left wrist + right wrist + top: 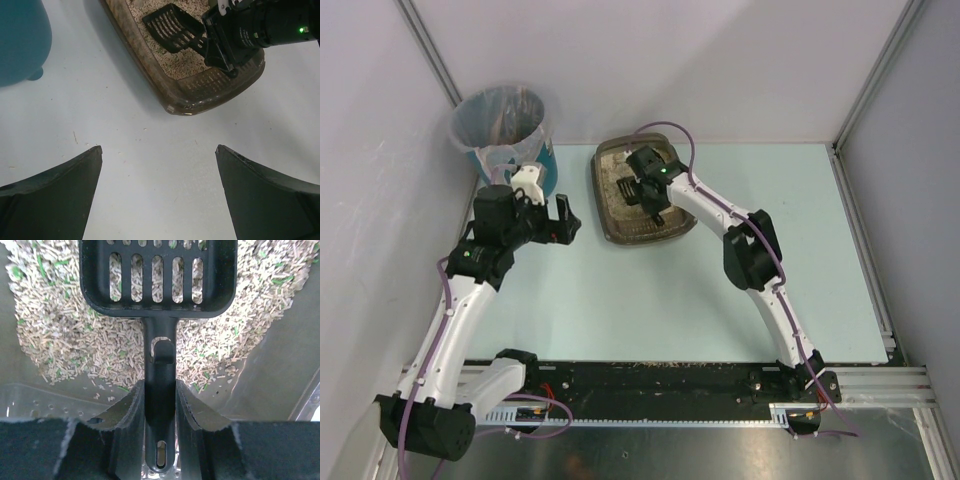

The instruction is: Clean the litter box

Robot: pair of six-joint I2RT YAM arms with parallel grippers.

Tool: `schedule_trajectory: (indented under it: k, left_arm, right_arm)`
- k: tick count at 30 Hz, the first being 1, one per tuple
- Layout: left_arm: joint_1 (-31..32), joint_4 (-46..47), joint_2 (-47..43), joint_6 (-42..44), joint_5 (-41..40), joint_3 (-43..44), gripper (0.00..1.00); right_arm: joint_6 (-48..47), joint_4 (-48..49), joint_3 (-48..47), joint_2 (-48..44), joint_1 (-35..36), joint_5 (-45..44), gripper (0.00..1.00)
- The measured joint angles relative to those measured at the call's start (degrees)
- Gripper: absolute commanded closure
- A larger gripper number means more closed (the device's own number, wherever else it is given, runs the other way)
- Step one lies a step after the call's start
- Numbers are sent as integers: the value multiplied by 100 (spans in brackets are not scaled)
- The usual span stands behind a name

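- The litter box [603, 200] is being seen at the far side of the pale table [670, 300], just right of the round teal bin [505, 125] with its clear liner.
- Beige pellets [60, 330] flecked with green are being held inside the tray, heaped toward the middle, with bare plastic being left showing along the near wall.
- A black slotted scoop [160, 310] is being gripped by its handle in the right gripper [160, 390], whose pads are being pressed against both sides of it.
- The scoop's blade is being held low over the pellets, inside the tray's rim [150, 70]; whether it is touching them cannot be told.
- The left gripper [557, 218] is being held with its jaws spread wide and with nothing between them, above bare table between the bin and the tray.
- In the left wrist view, the tray's near corner is being shown ahead of the parted fingers [60, 195], well apart from them.
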State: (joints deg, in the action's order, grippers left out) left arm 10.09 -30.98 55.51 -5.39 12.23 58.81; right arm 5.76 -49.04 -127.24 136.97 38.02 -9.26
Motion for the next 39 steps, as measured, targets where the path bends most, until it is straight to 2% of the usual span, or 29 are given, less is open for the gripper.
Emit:
schedule_trajectory:
  k: [2, 3, 6, 11, 15, 19, 23, 26, 27, 29, 30, 32, 39]
  left_arm:
    - [31, 0, 0, 4, 0, 0, 0]
    - [42, 0, 0, 9, 0, 0, 0]
    - [74, 0, -2, 35, 0, 0, 0]
    - [79, 0, -2, 44, -2, 0, 0]
    - [79, 0, -2, 46, -2, 0, 0]
    - [79, 0, -2, 46, -4, 0, 0]
    - [79, 0, -2, 46, -2, 0, 0]
    - [79, 0, -2, 46, -4, 0, 0]
    - [79, 0, -2, 46, -7, 0, 0]
    - [79, 0, -2, 48, -11, -2, 0]
    - [79, 7, -2, 48, -13, -13, 0]
    - [79, 4, -2, 48, -13, -42, 0]
    - [81, 2, 9, 37, -13, -81, 0]
  right_arm:
    - [26, 98, 15, -4, 4, -61, 78]
    - [44, 140, 15, -7, 4, -85, 71]
    - [116, 208, 52, -7, 2, -173, 60]
    - [216, 442, 417, -79, 2, -341, 51]
    - [343, 922, 957, -343, -26, -422, 50]
    - [433, 1414, 1648, -796, -24, -485, 55]
    - [507, 1862, 2168, -1091, -13, -476, 67]
    - [514, 2011, 2238, -1106, -11, -409, 76]
    - [507, 2015, 2238, -1106, -11, -391, 83]
    - [514, 1958, 2186, -1106, -9, -341, 87]
    - [490, 1893, 2142, -1106, -9, -323, 94]
    - [466, 1698, 2009, -1106, -9, -282, 100]
    - [363, 586, 859, -1062, 0, -68, 100]
